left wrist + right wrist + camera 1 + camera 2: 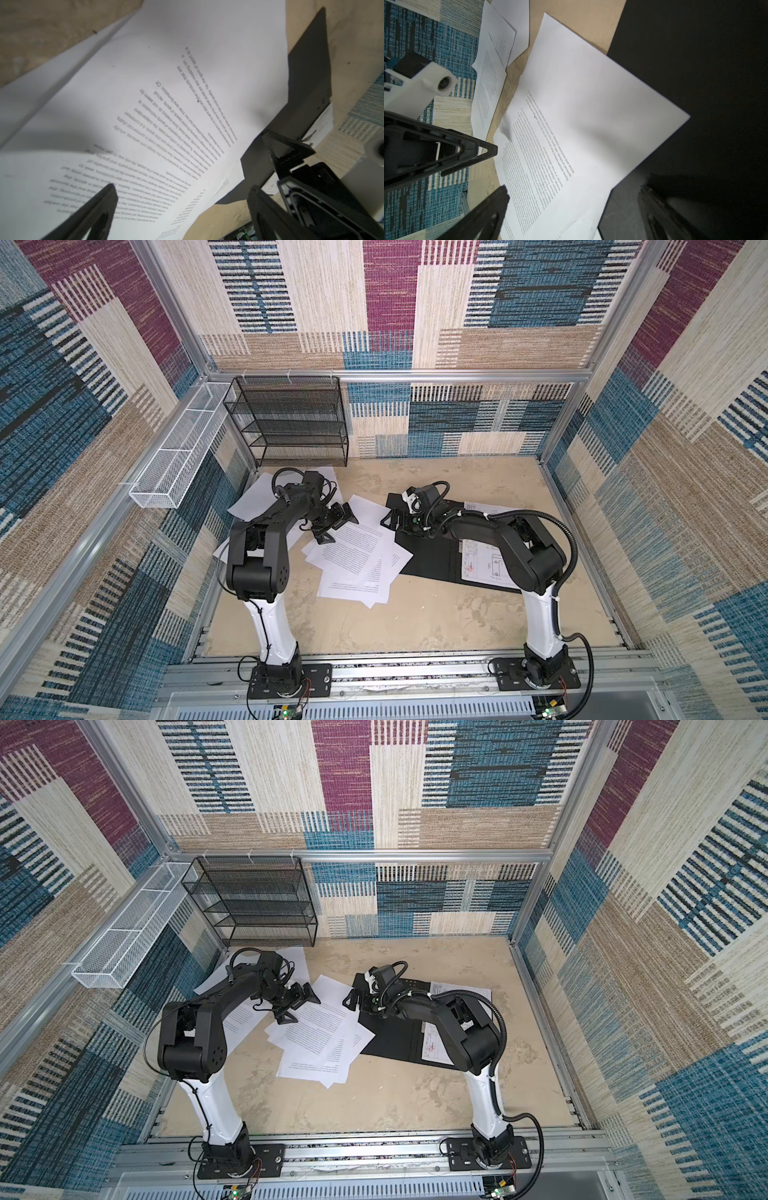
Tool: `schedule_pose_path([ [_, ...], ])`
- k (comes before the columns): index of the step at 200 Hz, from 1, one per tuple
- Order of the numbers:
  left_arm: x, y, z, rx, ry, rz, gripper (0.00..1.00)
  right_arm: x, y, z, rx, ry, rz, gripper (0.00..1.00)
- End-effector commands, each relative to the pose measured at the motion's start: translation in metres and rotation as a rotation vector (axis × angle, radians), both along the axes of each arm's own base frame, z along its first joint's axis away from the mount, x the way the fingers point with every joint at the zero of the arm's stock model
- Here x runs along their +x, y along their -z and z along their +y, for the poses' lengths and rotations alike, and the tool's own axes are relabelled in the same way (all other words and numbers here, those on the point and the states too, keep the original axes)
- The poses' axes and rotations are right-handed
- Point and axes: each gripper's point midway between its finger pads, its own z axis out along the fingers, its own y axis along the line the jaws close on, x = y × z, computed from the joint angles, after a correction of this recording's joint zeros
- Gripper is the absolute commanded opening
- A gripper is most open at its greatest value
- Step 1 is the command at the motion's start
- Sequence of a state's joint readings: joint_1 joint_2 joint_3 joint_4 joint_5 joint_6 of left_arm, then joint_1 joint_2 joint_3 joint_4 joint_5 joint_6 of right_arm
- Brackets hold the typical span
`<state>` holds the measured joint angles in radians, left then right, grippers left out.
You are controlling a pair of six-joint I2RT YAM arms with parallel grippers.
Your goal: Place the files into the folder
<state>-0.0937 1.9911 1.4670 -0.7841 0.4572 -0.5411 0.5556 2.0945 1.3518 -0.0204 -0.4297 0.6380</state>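
Observation:
The files lie as loose white sheets: a fanned pile of printed sheets (357, 560) (316, 1040) at the table's middle, with more sheets (253, 502) under the left arm. The folder (428, 560) (395, 1040) lies open with its black inside up, right of the pile; a sheet with a drawing (482, 560) rests on its right half. My left gripper (338, 526) (182, 192) hovers open over the pile's far edge. My right gripper (395, 516) (574, 192) stands open above the folder's far left corner, facing the left one. Neither holds anything. The pile's top sheet (581, 104) overlaps the folder (695, 62).
A black wire-mesh rack (286, 423) stands at the back left against the wall. A white mesh basket (174, 456) hangs along the left wall. Bare tabletop (415, 622) stretches in front of the papers, bounded by aluminium rails.

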Motion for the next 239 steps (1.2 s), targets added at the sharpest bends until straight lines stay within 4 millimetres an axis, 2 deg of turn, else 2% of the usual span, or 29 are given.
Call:
schedule_pose_path([
  [1,-0.010,0.022,0.012,0.066,0.039,0.062,0.98,0.003,0.013,-0.007,-0.049,0.055,0.053,1.00],
  [29,-0.018,0.039,0.016,0.094,0.044,0.101,0.98,0.009,0.012,-0.003,-0.044,0.056,0.060,1.00],
  [52,-0.026,0.047,0.023,0.121,0.040,0.126,0.98,0.010,0.020,-0.005,-0.043,0.096,0.104,1.00],
  [80,-0.035,0.056,0.028,0.137,0.033,0.155,0.98,0.011,0.017,0.000,0.033,0.138,0.151,1.00],
  [106,-0.037,0.057,0.029,0.139,0.029,0.154,0.98,0.012,0.002,0.012,0.150,0.143,0.176,1.00],
  [137,-0.038,0.062,0.026,0.125,0.028,0.162,0.98,0.017,-0.029,0.025,0.285,0.128,0.153,1.00],
  [166,-0.038,0.064,0.024,0.114,0.031,0.162,0.98,0.023,-0.035,0.040,0.351,0.088,0.167,1.00],
  [209,-0.041,0.070,0.024,0.096,0.028,0.175,0.98,0.035,-0.044,0.049,0.258,0.093,0.114,1.00],
  [220,-0.042,0.072,0.024,0.087,0.024,0.176,0.98,0.035,-0.036,0.046,0.185,0.124,0.117,1.00],
  [222,-0.042,0.072,0.024,0.086,0.023,0.177,0.98,0.039,-0.042,0.047,0.179,0.128,0.096,1.00],
  [239,-0.041,0.073,0.022,0.069,0.019,0.179,0.98,0.042,-0.039,0.047,0.081,0.151,0.071,1.00],
])
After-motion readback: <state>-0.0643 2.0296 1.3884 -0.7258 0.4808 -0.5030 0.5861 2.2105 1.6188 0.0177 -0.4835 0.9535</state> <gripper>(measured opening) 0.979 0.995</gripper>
